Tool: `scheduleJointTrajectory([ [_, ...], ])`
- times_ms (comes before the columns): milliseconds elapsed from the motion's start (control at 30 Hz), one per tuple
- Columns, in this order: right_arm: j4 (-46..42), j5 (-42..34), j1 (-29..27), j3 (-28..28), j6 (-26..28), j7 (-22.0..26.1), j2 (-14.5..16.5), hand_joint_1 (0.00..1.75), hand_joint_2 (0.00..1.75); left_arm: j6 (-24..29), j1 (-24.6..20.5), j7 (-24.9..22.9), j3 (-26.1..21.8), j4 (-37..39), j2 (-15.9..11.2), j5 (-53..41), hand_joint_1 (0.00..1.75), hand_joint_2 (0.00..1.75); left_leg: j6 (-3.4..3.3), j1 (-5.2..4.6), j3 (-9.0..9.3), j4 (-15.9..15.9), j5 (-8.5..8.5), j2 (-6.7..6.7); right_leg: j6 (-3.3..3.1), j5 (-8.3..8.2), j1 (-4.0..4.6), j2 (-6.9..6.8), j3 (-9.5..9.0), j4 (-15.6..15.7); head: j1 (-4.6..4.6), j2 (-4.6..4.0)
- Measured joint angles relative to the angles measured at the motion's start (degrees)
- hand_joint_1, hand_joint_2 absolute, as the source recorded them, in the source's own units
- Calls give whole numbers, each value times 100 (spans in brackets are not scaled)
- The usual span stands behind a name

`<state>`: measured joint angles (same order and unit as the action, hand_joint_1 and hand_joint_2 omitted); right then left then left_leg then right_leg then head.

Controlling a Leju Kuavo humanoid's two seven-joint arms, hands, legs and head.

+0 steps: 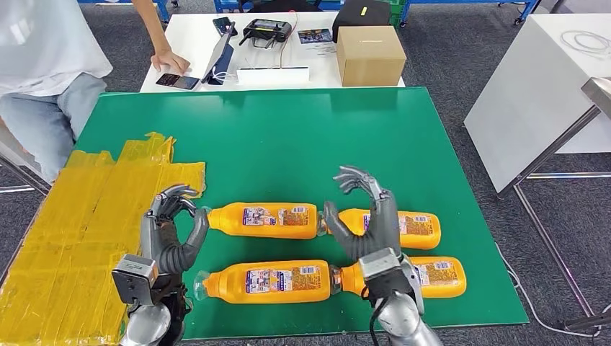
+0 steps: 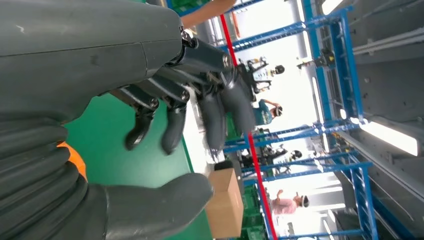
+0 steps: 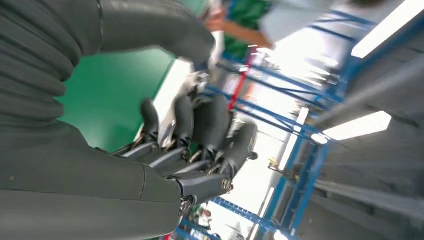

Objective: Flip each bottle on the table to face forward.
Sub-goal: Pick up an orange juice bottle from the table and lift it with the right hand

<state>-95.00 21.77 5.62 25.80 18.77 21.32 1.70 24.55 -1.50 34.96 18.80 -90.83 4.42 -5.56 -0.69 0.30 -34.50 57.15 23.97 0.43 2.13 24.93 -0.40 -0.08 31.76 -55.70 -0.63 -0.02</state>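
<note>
**Both hands up and empty, four bottles lying on the mat**

My left hand (image 1: 171,229) was raised at the near left of the green mat (image 1: 288,137), fingers curled but apart, thumb spread, gripping nothing. Its fingertips were well above the height of the far-left bottle (image 1: 266,219), not touching it. In the left wrist view the hand's fingers (image 2: 175,127) hung over bare green with a clear gap to the thumb, and a sliver of orange showed at the edge.

My right hand (image 1: 364,220) was lifted in front of the far-right bottle (image 1: 411,228), fingers spread wide and curved, holding nothing. It hid that bottle's neck end. The right wrist view was blurred; fingers (image 3: 182,120) apart, nothing between them.

Bottles: four orange ones, all on their sides in two rows of two near the front edge of the mat. The near-left bottle (image 1: 270,280) and near-right bottle (image 1: 432,276) lay end to end, almost touching; my right wrist covered part of the near-right one. Printed labels faced up on all four.

Rest: yellow tape patch (image 1: 79,223) covered the left side of the mat. Behind it stood a white table (image 1: 194,36) with a cardboard box (image 1: 369,55), a phone (image 1: 177,81) and a controller (image 1: 266,30). A person (image 1: 50,65) sat at far left, hand on that table.
</note>
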Motion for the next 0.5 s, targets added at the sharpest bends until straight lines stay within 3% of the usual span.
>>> scheduleJointTrajectory([
  [200,585,1022,558,226,-126,-671,-82,0,175,61,-54,-207,-266,14,28,73,0,175,0,0,0,0,-3,0,0,-1,0,0,-1,-1,0,0],
  [500,730,1153,689,273,-200,-767,-101,0,175,33,-73,-270,-347,24,27,53,0,175,0,0,0,0,-3,0,0,-1,0,0,0,-1,0,0],
])
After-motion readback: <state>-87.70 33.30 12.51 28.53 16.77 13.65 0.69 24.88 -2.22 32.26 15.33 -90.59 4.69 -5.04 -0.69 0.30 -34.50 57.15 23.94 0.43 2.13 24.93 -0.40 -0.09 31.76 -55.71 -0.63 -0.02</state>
